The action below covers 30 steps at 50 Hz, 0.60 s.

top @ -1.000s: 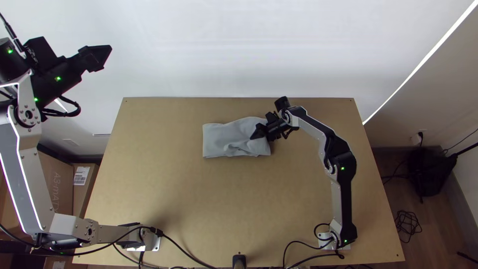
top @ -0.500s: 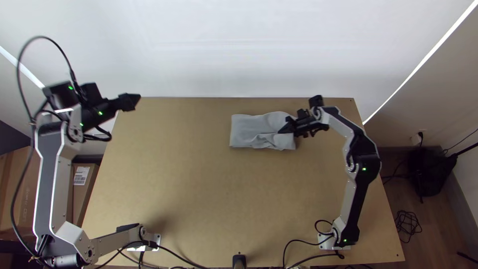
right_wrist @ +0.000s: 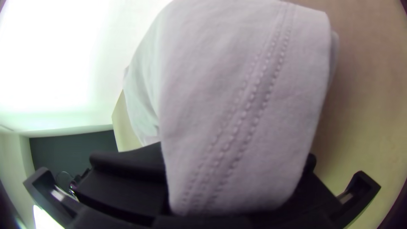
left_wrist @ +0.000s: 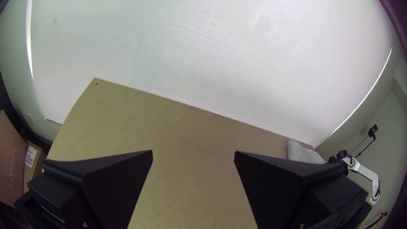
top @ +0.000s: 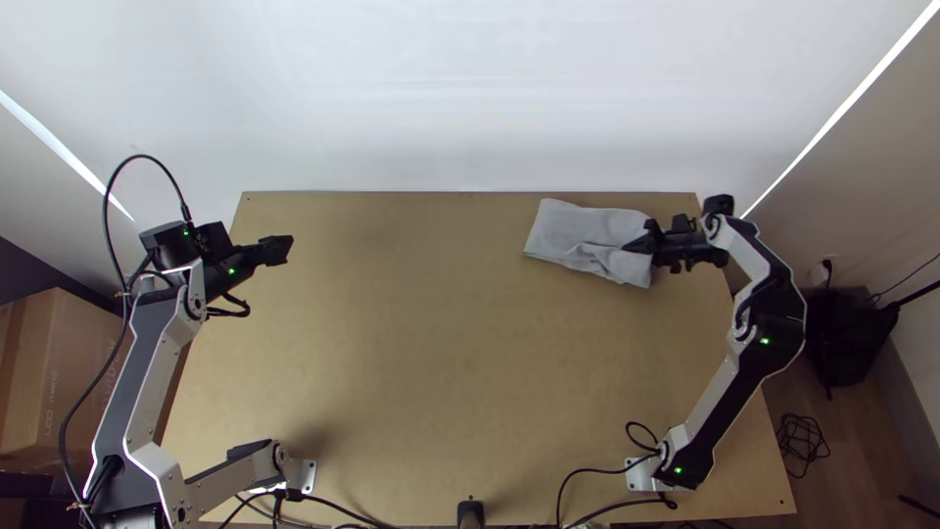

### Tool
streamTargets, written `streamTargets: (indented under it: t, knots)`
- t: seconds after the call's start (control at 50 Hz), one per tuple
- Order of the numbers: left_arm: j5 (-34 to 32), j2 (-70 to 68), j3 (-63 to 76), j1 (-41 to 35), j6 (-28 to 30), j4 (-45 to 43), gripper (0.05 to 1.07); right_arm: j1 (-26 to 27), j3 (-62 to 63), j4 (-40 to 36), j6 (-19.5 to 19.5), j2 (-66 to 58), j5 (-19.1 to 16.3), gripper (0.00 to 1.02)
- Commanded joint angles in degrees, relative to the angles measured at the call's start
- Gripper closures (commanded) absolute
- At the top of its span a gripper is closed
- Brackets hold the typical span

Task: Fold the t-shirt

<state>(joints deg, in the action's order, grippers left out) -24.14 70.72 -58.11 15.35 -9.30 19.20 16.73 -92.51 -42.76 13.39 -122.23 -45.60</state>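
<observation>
T-shirt point(top: 570, 233) nr table's point(top: 441, 392) far R corner: lt grey, w/ parallel dotted stitch lines point(right_wrist: 237, 138). Table tan; L gripper point(top: 285, 249) & R gripper point(top: 638, 244) blk.

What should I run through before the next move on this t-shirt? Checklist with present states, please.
1. Right gripper has the t-shirt: ok, shut on the end nearest the right arm.
2. Left gripper open and away from the cloth: ok, it is over by the table's left edge.
3. T-shirt within the outline of the table: ok in the top view, toward the far right corner.
4. Cloth smooth: not ok, creased and rumpled toward the gripped end.
5. Hidden layers lined up: cannot tell, the top layer covers them.
</observation>
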Motion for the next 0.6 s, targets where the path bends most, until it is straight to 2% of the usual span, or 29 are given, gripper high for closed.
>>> streamTargets:
  t: [0.0,0.28,0.32,0.34,0.38,0.44,0.46,0.58]
  knots:
    - [0.06,-0.76,4.49,0.99,0.69,-3.21,0.10,4.36,0.75,-0.22,-0.47,1.03,0.43,1.00]
    - [0.59,0.47,13.37,1.70,0.77,-12.26,0.10,10.95,2.25,-0.30,-1.79,1.47,2.01,1.00]
    - [0.67,1.00,14.25,1.70,0.69,-13.31,0.10,11.57,2.69,-0.30,-1.87,1.65,2.54,0.97]
    - [0.67,1.26,14.60,1.70,0.69,-13.75,0.10,11.75,2.95,-0.22,-1.96,1.82,2.80,0.91]
    - [0.67,1.79,15.22,1.70,0.69,-14.46,0.10,12.27,3.74,-0.22,-2.31,2.26,3.42,0.63]
    - [0.94,2.49,16.53,1.78,0.69,-16.65,0.10,13.06,4.79,-0.39,-2.75,3.06,4.56,0.14]
    - [1.11,2.58,16.89,1.78,0.69,-17.18,0.10,13.41,5.06,-0.39,-2.93,3.41,5.00,0.05]
    - [1.55,3.81,18.20,1.78,0.69,-20.17,0.10,16.14,5.59,-0.30,-3.81,6.22,8.43,0.04]
